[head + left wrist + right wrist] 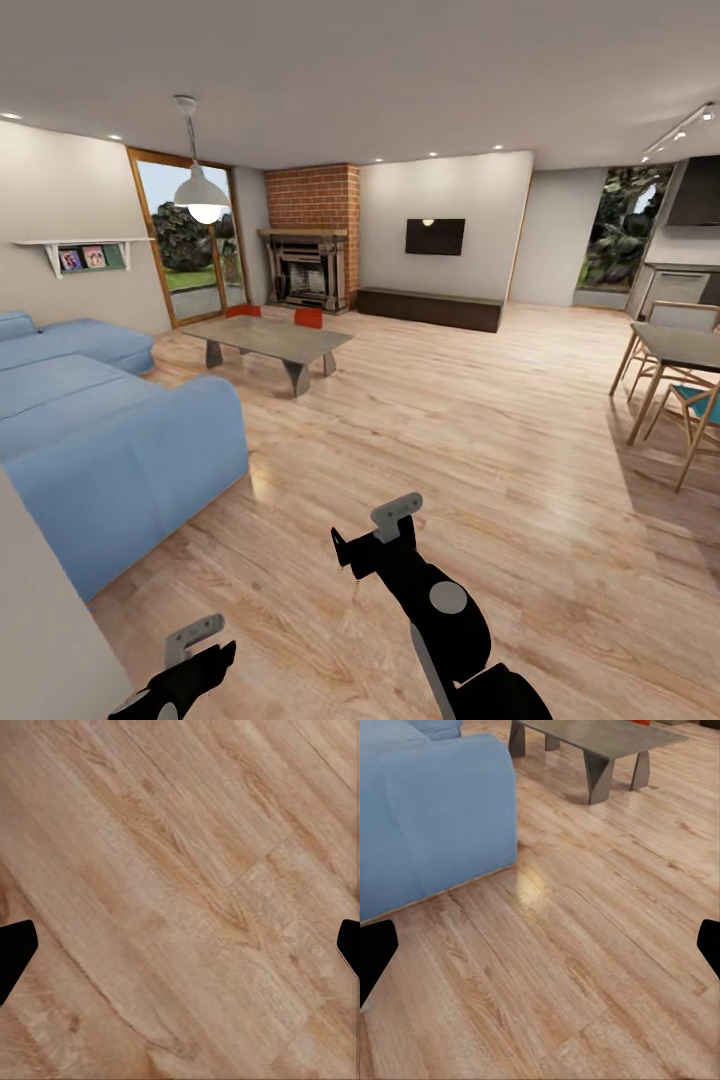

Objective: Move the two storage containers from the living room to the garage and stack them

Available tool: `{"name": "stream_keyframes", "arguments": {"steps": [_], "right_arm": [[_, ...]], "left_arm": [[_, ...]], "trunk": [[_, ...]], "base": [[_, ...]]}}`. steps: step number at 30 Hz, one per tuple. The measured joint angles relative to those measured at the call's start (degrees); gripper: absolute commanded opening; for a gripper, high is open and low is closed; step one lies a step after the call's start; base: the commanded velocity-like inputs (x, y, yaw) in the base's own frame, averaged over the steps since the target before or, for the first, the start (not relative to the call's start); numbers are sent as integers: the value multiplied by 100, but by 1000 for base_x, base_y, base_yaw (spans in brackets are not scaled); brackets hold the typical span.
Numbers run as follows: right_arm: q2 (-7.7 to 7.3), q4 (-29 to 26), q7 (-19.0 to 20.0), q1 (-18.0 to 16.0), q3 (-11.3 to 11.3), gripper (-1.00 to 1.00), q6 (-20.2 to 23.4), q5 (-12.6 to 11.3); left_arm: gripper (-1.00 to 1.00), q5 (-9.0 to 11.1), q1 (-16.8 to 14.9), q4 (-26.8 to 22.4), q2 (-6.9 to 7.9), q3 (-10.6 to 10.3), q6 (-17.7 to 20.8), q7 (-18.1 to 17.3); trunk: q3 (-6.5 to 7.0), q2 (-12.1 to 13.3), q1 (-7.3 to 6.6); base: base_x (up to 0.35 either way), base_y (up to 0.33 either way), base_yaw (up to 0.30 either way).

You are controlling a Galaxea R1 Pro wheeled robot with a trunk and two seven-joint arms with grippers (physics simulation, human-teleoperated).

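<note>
I am in the living room, on its light wood plank floor (450, 420). The two storage containers, both orange-red, stand on the floor behind the grey coffee table (268, 340), one (243, 311) to the left of the other (309, 317), in front of the brick fireplace (308, 265). They are far ahead of both arms. My left gripper (200, 650) (180, 952) hangs open over bare planks. My right gripper (370, 535) (540, 952) is open too, empty, pointing toward the sofa (435, 810) and the coffee table (600, 742).
A large blue sofa (100, 430) fills the left side. A dining table with wooden chairs (680, 360) stands at the right. A low dark cabinet (430, 308) sits under the wall TV. Glass doors (195, 250) are at the back left. A wall corner (40, 620) is close on my left.
</note>
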Motion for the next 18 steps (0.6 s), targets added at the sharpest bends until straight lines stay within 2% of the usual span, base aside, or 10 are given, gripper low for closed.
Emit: {"name": "stream_keyframes", "arguments": {"steps": [18], "right_arm": [[0, 0, 0, 0, 0, 100, 1, 0]], "left_arm": [[100, 0, 0, -1, 6, 0, 0, 0]], "trunk": [[0, 0, 0]], "base": [[337, -82, 0]]}}
